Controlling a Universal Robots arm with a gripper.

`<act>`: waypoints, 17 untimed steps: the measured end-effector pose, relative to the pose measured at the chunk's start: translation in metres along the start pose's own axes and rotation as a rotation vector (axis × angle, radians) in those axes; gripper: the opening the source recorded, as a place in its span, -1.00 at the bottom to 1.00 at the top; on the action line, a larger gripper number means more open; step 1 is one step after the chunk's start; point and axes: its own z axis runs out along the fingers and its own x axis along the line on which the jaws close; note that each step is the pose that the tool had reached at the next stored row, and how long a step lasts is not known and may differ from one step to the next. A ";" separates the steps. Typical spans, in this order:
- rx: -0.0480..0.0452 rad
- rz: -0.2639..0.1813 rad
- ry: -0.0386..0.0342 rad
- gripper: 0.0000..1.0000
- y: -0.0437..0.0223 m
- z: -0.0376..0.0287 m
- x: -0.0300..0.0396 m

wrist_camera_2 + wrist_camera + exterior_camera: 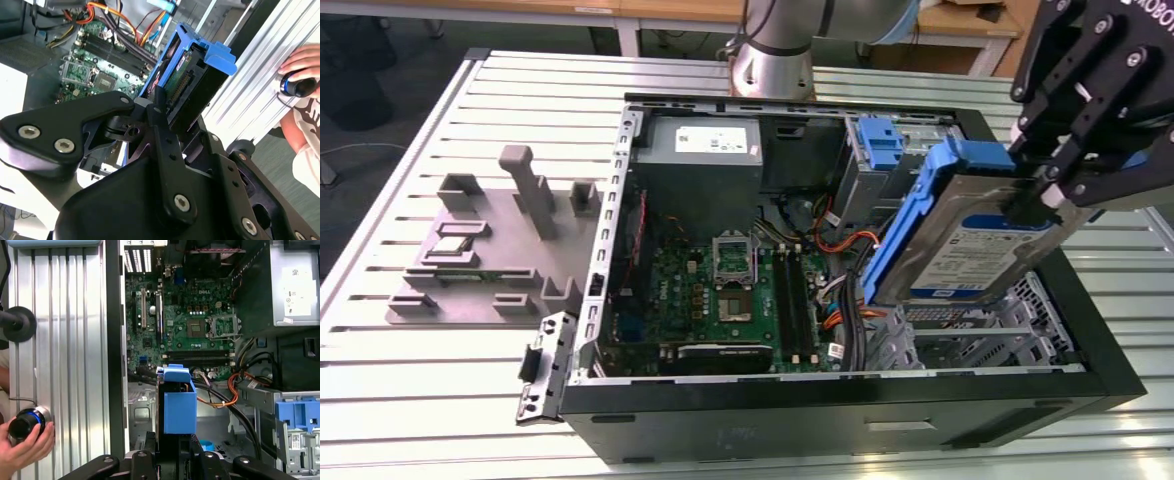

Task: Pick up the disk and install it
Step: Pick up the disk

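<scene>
The disk (970, 240) is a silver drive with a blue-and-white label in a blue carrier bracket. It hangs tilted, on edge, above the open computer case (854, 395), over the metal drive cage (981, 335) at the exterior view's right. My gripper (1042, 205) is shut on the disk's upper end. In both wrist views the blue carrier (179, 407) juts out from between my black fingers (161, 125), with the disk's connector side (186, 82) showing and the motherboard (192, 325) beyond it.
Inside the case are a grey power-supply box (707, 150), a lone blue bracket (881, 140) and orange and black cables (843, 245). A grey fixture with parts (494, 250) sits on the slatted table at the exterior view's left. A person's hand (22, 440) holds a knob beside the case.
</scene>
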 end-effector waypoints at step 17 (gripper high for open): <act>0.0000 0.000 -0.0001 -0.30 -0.0223 0.0000 -0.0010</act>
